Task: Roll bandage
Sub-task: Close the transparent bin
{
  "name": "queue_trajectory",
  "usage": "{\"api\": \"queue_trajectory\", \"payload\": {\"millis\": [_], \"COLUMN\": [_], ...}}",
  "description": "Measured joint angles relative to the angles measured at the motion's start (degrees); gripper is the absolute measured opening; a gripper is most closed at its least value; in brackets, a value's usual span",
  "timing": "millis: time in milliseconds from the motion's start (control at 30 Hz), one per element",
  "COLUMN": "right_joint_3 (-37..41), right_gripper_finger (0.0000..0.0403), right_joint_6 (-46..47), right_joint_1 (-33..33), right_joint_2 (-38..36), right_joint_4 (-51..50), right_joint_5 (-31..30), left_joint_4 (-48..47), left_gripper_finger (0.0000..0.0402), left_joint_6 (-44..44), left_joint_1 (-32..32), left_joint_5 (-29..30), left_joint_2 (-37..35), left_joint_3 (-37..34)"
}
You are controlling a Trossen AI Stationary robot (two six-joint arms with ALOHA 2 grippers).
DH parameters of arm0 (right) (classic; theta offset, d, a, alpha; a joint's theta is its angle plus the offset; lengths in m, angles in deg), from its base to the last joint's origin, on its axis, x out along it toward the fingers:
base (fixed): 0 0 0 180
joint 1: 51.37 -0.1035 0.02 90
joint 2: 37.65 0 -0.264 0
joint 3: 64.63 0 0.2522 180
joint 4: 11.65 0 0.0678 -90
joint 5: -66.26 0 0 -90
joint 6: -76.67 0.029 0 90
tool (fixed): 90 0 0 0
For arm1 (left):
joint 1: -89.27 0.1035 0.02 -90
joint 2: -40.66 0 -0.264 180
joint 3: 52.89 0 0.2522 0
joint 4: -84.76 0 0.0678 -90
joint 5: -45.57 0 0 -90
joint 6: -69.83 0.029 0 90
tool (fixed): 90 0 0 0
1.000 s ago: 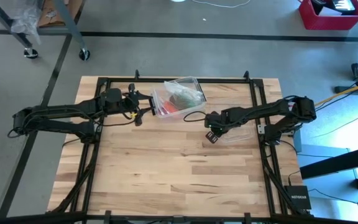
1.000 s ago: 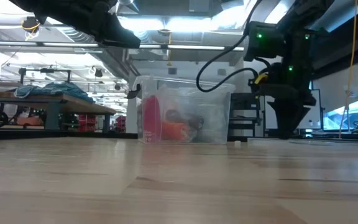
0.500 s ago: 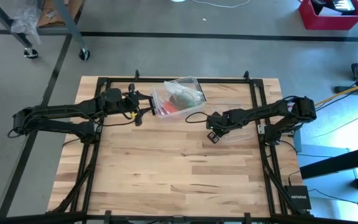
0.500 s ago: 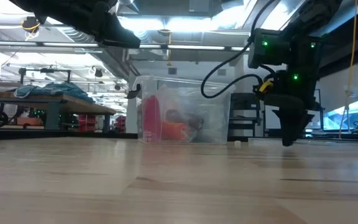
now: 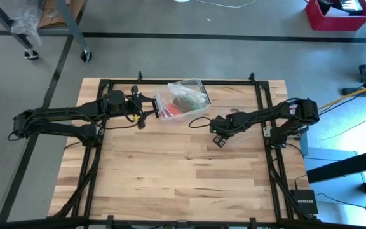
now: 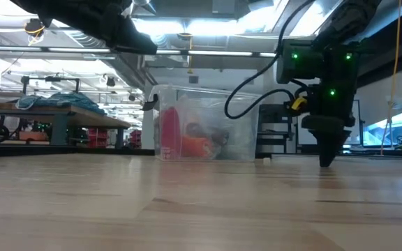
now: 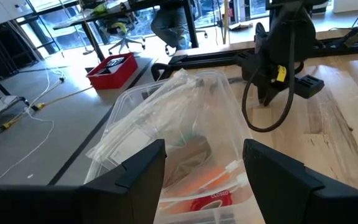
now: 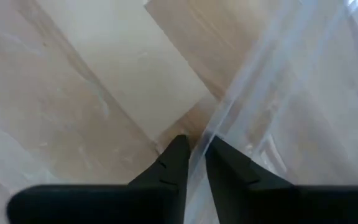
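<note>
A clear plastic box (image 5: 182, 100) stands at the table's far middle; it also shows in the low view (image 6: 208, 129). It holds crumpled clear plastic, red and orange items, and a dark brownish lump (image 7: 194, 149) that may be the bandage; I cannot tell. My left gripper (image 7: 204, 171) is open, its fingers level on either side of the box's left end (image 5: 160, 111); no touch shows. My right gripper (image 5: 218, 138) points down at the table's right middle, its tips at the wood (image 6: 324, 164), shut on a sheet of clear plastic (image 8: 278, 112) lying flat. My right gripper pinches the edge of the clear plastic sheet (image 8: 211, 134) between its two fingers, only at their free ends. The fingers come from above, pointing down. The sheet lies flat on the table beside the fingers; bag or lid, one layer or several, I cannot tell.
Bare wood takes up the table's near half (image 5: 183, 178). A black frame (image 5: 262, 102) runs round the table's edges. Black cable loops (image 5: 199, 119) hang between the box and my right gripper.
My right gripper has gone down until its tips reach the table top, and has shifted a little toward the table's near edge. My left arm and the box have kept still.
</note>
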Motion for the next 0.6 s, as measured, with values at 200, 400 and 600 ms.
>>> {"api": "queue_trajectory", "payload": {"millis": [200, 400, 600], "right_joint_3": [-0.1, -2.2, -9.0], "right_gripper_finger": [0.0007, 0.0010, 0.0008], "right_joint_6": [-0.7, -1.6, 0.4], "right_joint_1": [0.0, -0.9, -5.1], "right_joint_2": [-0.1, -0.6, -2.0], "right_joint_4": [-0.8, -5.5, -18.0], "right_joint_5": [2.6, 4.9, 6.3], "left_joint_4": [0.0, -0.1, -0.3], "left_gripper_finger": [0.0208, 0.0208, 0.0208], "left_joint_6": [0.5, 0.8, 0.9], "left_joint_1": [0.0, 0.0, 0.0], "left_joint_5": [0.0, 0.0, 0.0], "left_joint_2": [0.0, 0.0, 0.0], "left_joint_3": [0.0, 0.0, 0.0]}}
